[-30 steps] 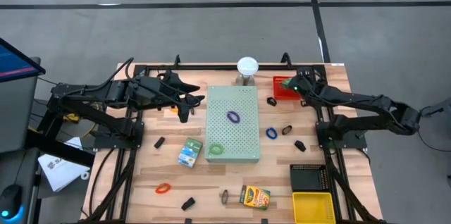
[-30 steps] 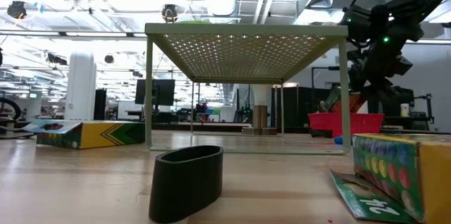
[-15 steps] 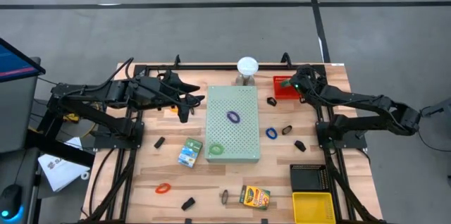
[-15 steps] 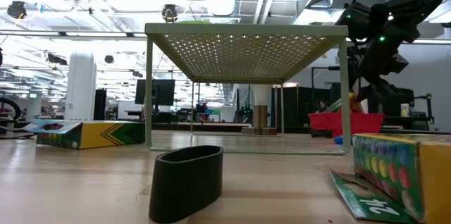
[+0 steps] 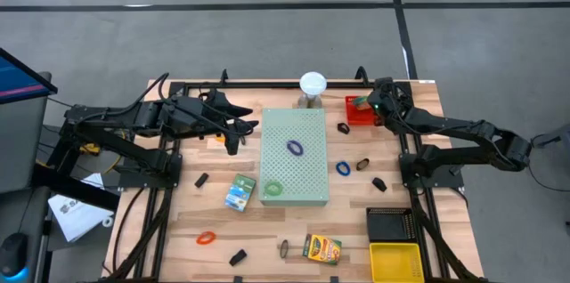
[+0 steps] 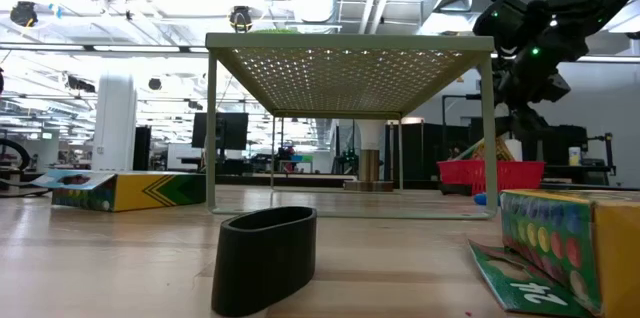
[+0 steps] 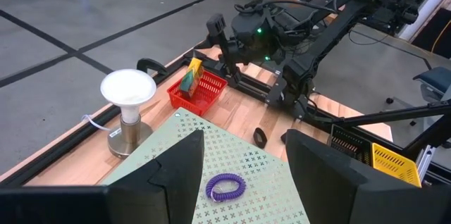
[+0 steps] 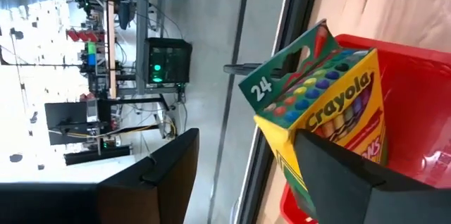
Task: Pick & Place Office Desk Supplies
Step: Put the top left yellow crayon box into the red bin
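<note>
My right gripper [image 5: 366, 104] is open and hovers just above the red basket [image 5: 356, 117] at the table's far right. A yellow-green crayon box [image 8: 320, 101] leans inside that basket [image 8: 416, 104], its top sticking out above the rim [image 7: 191, 80]. My left gripper [image 7: 244, 137] is open and waits over the left edge of the pale-green board [image 5: 294, 169]. A purple loop [image 5: 295, 148] and a green loop [image 5: 272, 189] lie on the board. On the table lie a blue loop [image 5: 343, 168], an orange loop [image 5: 206, 238], a teal box [image 5: 240, 192] and a second crayon box [image 5: 321, 249].
Black clips lie scattered on the wood [image 5: 201, 179] [image 5: 237, 257] [image 5: 344, 127] [image 5: 379, 183]. A white dome on a grey stand [image 5: 312, 84] stands at the far edge, beside the basket. A black tray [image 5: 389, 225] and a yellow bin [image 5: 394, 261] sit at the near right corner.
My right gripper has risen from the red basket and drawn slightly toward the table's right and far side. The crayon box stays leaning in the basket and shows more fully now.
</note>
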